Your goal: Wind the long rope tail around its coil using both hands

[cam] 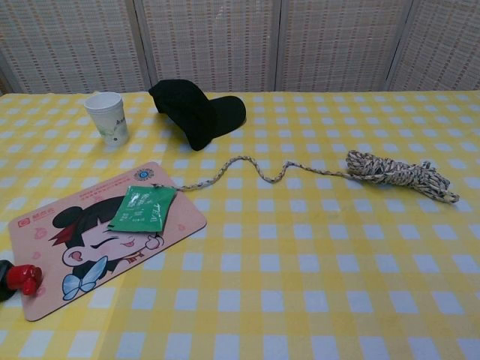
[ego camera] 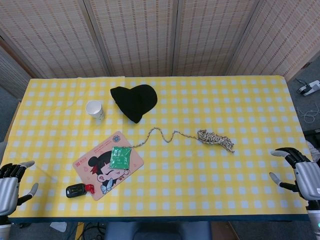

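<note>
Nothing grasped yet: left hand (ego camera: 12, 185) and right hand (ego camera: 300, 170) are hovering released, fingers apart, at the near corners of the surface (ego camera: 210, 190). Coil (ego camera: 216, 139) is lying mid-right, well apart from both; rope tail (ego camera: 160, 135) is trailing left toward the mat (ego camera: 97, 165). Best approach: right hand pinning coil, left hand picking tail end.

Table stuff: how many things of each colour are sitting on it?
Black: 2, hat and small device
White: 1, paper cup
Green: 1, packet
Pink: 1, cartoon mat
Red: 0, little piece is the top of the device
Beige speckled: 1, rope
Total: 6
</note>
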`<state>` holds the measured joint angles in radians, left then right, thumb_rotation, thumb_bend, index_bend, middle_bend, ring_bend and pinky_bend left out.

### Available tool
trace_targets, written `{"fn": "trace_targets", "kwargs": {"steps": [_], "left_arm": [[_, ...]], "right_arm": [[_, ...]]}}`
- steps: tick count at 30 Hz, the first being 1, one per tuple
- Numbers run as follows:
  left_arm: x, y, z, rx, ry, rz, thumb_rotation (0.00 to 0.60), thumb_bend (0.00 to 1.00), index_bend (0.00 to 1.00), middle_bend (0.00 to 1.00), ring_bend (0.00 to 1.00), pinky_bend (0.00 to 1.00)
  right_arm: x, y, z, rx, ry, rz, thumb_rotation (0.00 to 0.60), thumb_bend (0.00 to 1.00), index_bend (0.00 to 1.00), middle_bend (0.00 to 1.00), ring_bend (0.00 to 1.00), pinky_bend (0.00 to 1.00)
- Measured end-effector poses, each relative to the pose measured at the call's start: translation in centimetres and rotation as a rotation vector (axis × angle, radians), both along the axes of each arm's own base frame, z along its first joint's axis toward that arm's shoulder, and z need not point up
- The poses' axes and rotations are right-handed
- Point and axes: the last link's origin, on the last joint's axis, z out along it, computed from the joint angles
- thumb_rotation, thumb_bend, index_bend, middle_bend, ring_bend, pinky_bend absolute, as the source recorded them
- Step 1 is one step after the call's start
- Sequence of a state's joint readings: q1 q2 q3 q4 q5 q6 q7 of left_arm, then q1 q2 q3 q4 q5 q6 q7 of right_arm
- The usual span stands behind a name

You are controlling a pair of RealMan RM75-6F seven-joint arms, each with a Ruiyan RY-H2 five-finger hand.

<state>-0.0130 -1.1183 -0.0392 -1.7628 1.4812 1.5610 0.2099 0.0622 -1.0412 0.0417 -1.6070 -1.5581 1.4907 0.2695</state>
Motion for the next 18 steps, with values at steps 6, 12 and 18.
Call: {"fn": "trace_targets", "kwargs": {"steps": [6,12,18], "left_arm": [[-0.1,0.0,-0.1,-0.005,0.0,0.002,0.6,0.32,0.3,0.28,0.24,0.13],[-0.2,0.1,-0.2,-0.003,-0.006,-0.001,0.6,0.32,0.3,0.29,0.24,0.13],[-0.3,-0.1,-0.2,0.0,-0.015,-0.003,0.6,0.32,0.3,0.28,0.24,0.13]], "right_arm": [[0.2,-0.1,-0.2,0.01,0.005,0.001,0.6,0.21,0.31,0.28,0.18,0.32],[1.0,-1.2,-0.7,0.032,0.001,0.008,0.6,0.21,0.31,0.28,0.19,0.32],[2.6,-3.5,-1.7,0.058,0.069,0.036,0.6,0.21,0.31,0.28,0.18,0.32]]}}
